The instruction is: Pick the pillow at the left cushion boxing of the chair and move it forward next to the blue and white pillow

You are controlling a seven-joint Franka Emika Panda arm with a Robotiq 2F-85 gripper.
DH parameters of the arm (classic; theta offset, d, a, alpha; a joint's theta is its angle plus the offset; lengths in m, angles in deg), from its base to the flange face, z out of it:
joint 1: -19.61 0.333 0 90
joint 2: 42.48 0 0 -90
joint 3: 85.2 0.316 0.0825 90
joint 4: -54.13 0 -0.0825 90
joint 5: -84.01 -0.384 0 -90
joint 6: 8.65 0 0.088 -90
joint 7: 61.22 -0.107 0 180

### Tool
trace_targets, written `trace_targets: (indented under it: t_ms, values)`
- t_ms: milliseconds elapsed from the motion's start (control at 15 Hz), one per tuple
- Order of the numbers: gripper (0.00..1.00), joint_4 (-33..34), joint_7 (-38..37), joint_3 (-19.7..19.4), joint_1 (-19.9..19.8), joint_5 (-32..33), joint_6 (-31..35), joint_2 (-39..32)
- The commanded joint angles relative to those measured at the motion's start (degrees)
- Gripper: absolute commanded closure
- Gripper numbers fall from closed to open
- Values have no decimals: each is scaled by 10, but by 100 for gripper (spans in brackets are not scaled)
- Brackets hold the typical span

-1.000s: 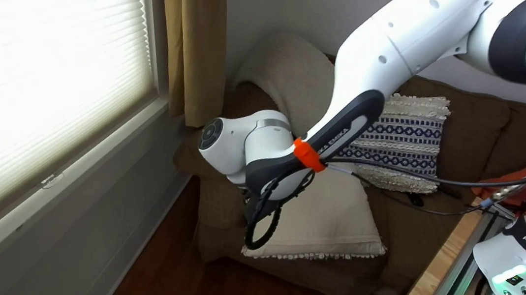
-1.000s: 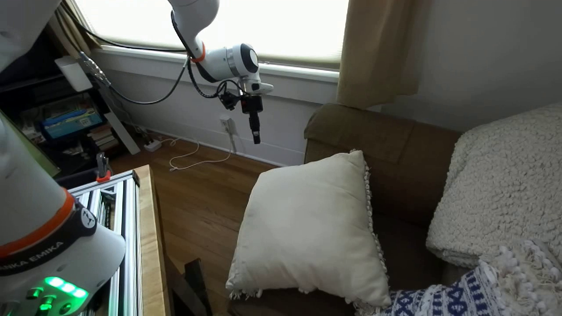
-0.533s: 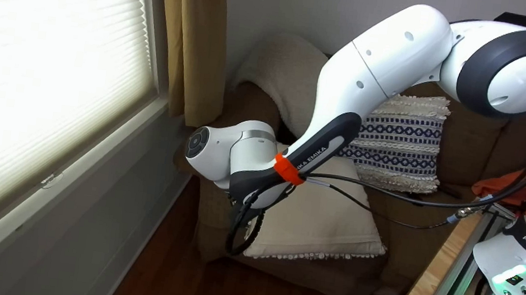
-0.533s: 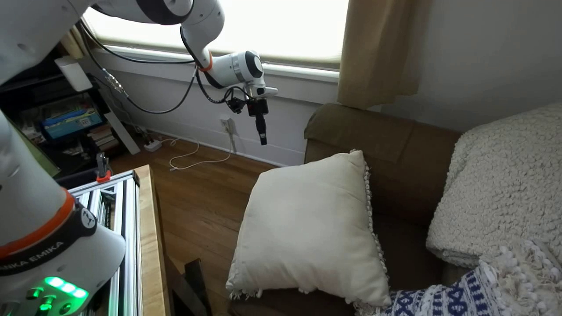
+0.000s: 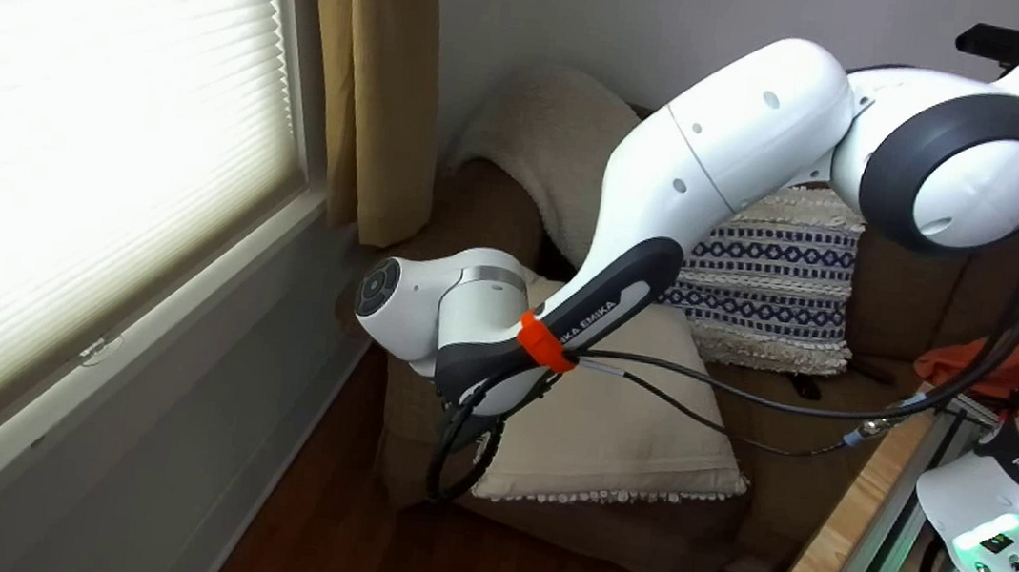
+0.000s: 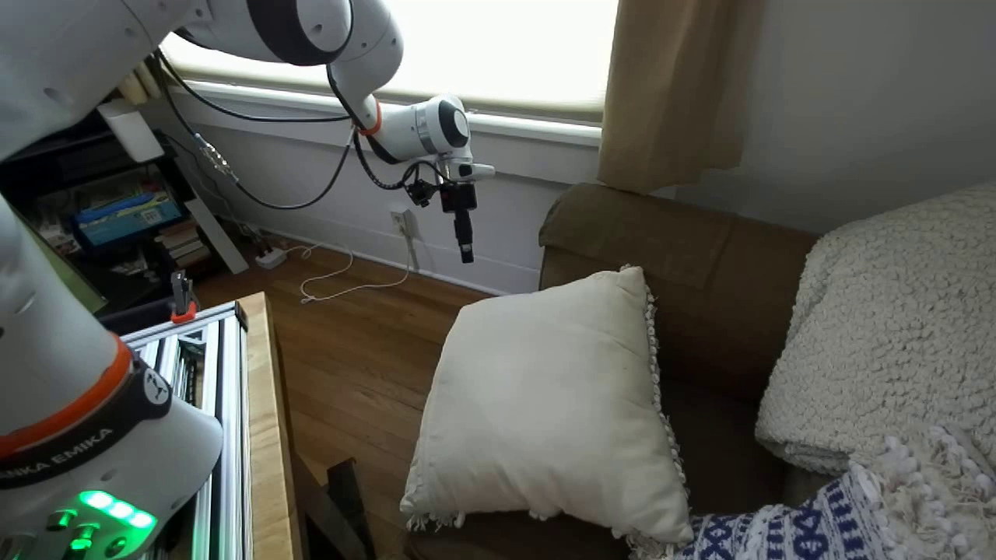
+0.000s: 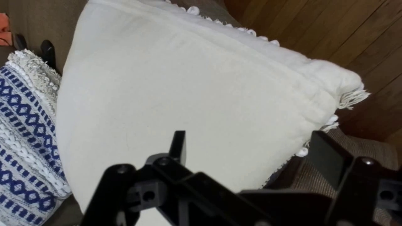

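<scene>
The pillow (image 5: 627,434), cream with a fringed edge, lies on the brown chair (image 6: 630,233) seat by the padded arm. It shows in both exterior views (image 6: 545,397) and fills most of the wrist view (image 7: 188,84). The blue and white pillow (image 5: 779,278) leans on the backrest behind it; it also shows in the wrist view (image 7: 25,141). My gripper (image 7: 249,135) is open and empty. In the wrist view one finger is over the pillow, the other past its fringed edge over brown fabric. In an exterior view the gripper (image 6: 467,255) hangs above and apart from the pillow.
A fluffy cream textured throw or cushion (image 6: 895,334) is at the back corner. The wall with window sill (image 5: 180,316) and curtain (image 6: 669,93) borders the chair arm. The robot base stands on a wooden table (image 6: 268,420). Black cables hang from the arm.
The arm has moved lower. In the exterior views the gripper shifts slightly left in one and right in another. The pillows have not moved.
</scene>
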Motion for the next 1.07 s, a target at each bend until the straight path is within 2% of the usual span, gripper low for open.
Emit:
trace_targets:
  t_ms: [0,400,667,733,1000]
  values:
    - [0,90,49,-13,19,-14,-8,-87]
    - [0,201,93,-25,33,-45,-20,-194]
    - [0,263,101,-47,47,-49,-2,-255]
    - [0,184,96,-52,51,-43,32,-207]
    - [0,185,114,-72,75,-30,61,-213]
